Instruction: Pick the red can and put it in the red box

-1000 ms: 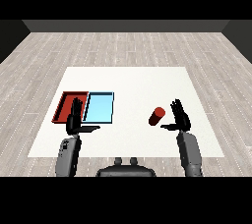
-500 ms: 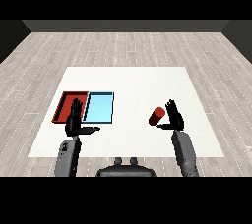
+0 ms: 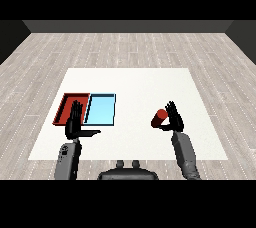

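The red can (image 3: 160, 118) stands upright on the white surface (image 3: 135, 82), toward the right edge and well apart from the red tray (image 3: 65, 108) near the left edge. The right hand (image 3: 174, 118) is right beside the can with straight fingers, holding nothing yet, probably so it can wrap around the can. A moment ago this hand was a little further right. The left hand (image 3: 75, 122) is open too, in front of the red tray and light blue tray (image 3: 101, 110), and has not moved.
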